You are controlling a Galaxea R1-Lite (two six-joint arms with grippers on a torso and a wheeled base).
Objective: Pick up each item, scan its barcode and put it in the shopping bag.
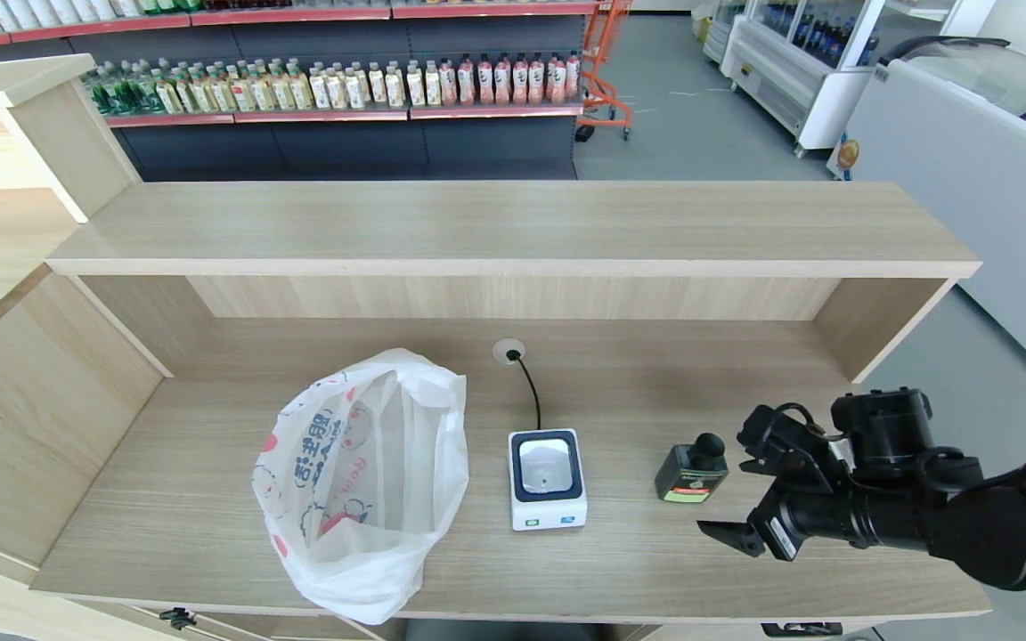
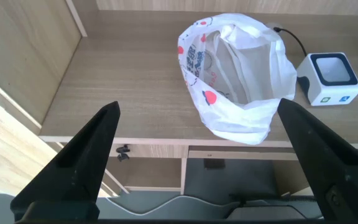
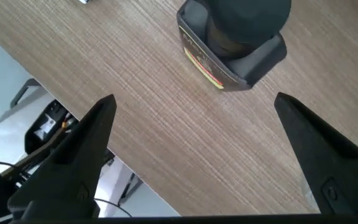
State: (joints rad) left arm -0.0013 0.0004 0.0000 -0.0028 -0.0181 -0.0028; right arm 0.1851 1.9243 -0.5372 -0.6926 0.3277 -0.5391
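Bottle (image 1: 689, 474), squat, dark and rigid, stands on the tabletop (image 1: 620, 552) just ahead of the right end effector (image 1: 731, 491), whose fingers are spread wide. It is probably light; grip the flat-sided body, not the round cap (image 1: 707, 444).

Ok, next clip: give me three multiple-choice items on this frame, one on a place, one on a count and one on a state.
1. Where does the scanner stand?
A. Between the shopping bag and the bottle
B. Inside the shopping bag
C. On the upper ledge

2. How many items besides the scanner wait on the counter outside the shopping bag?
A. One
B. Three
C. Five

3. How is the right gripper?
A. Shut on the bottle
B. Open and empty
C. Shut on the shopping bag

Answers:
1 A: the shopping bag is on the scanner's left and the bottle on its right.
2 A: the bottle is the lone item besides the scanner.
3 B: its jaws stand spread beside the bottle, apart from it.
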